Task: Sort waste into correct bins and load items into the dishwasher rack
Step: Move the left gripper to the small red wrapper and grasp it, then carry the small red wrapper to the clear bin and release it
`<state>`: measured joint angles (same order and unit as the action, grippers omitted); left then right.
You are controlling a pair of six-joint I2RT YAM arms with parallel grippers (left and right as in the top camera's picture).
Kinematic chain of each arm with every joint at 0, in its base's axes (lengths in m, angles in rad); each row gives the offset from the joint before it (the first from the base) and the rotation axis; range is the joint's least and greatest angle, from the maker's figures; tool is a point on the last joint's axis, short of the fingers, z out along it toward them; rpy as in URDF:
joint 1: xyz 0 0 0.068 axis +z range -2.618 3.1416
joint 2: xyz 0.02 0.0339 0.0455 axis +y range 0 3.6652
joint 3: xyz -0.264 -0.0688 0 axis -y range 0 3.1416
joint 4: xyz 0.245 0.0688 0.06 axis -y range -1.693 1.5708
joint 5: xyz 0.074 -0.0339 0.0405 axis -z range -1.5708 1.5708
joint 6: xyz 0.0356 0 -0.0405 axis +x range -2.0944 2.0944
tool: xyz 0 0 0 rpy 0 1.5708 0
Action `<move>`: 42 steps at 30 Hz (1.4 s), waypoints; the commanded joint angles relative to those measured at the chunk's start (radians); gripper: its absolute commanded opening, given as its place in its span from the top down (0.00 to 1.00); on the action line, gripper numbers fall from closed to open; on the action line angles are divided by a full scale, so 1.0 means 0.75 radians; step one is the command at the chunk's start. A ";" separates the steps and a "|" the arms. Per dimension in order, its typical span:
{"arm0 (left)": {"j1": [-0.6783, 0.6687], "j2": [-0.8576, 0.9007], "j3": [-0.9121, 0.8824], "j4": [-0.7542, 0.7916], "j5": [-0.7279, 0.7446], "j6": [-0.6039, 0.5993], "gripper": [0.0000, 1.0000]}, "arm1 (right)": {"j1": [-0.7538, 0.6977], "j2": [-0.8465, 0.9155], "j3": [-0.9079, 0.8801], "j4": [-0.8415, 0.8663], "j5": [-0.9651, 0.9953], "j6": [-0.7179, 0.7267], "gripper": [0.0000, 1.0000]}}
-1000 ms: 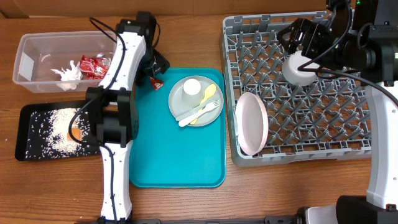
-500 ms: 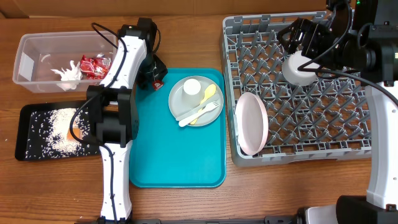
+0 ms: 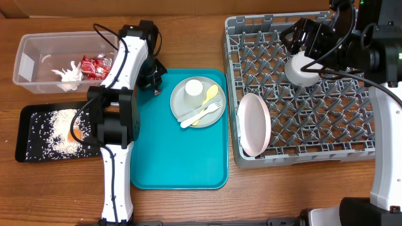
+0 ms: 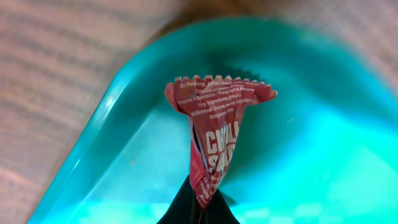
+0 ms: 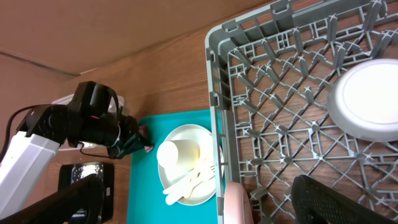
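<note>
Worktop (image 3: pixel 188 37): brown wood grain, carrying every item below.
Red wrapper (image 4: pixel 217 124): crinkled and shiny with white lettering, pinched at one end so that its zigzag edge fans out over the rounded corner of the teal tray (image 3: pixel 182 157); contact with the tray cannot be told.
Left tool (image 4: pixel 198 208): closed on the red wrapper, at the tray corner nearest the clear tub (image 3: pixel 25 47).
Clear tub: rectangular, at the worktop's far left; holds a crumpled white napkin (image 3: pixel 68 76) and a second red wrapper (image 3: pixel 94 66) just beside it.
Black tray (image 3: pixel 28 113): shallow, next to the tub; holds scattered rice grains (image 3: pixel 53 129) and an orange food cube (image 3: pixel 75 133), partly hidden by the left arm.
Teal tray: between the bins and the rack; carries the grey plate (image 3: pixel 181 100).
Grey plate: lies flat and bears a small white cup (image 3: pixel 193 88), a pale yellow spoon (image 3: pixel 210 97) and a fork (image 3: pixel 204 114), the fork lying across the spoon.
Dishwasher rack (image 3: pixel 301 160): grey peg grid, right of the teal tray.
White plate (image 3: pixel 254 124): stands on edge among the pegs at the rack's side nearest the teal tray.
White bowl (image 3: pixel 303 69): upside down in the rack, well apart from the plate.
Right tool (image 3: pixel 306 39): jaws spread wide and empty, above the rack and near the bowl.
</note>
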<state>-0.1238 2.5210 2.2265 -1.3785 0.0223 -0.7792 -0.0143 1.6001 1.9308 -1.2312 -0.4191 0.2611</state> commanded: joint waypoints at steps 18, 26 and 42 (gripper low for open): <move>0.076 -0.044 0.831 -0.231 -0.015 0.233 0.96 | -0.005 -0.016 0.027 0.005 0.000 0.002 0.00; 0.303 -0.041 0.845 -0.193 -0.278 0.269 0.96 | -0.005 -0.016 0.028 0.005 0.000 0.002 0.00; 0.631 -0.038 0.844 -0.056 -0.327 0.407 0.18 | -0.005 -0.016 0.027 0.005 0.000 0.002 0.00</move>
<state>0.3286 2.5153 2.8433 -1.4342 -0.1997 -0.5186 -0.0143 1.6001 1.9308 -1.2304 -0.4191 0.2611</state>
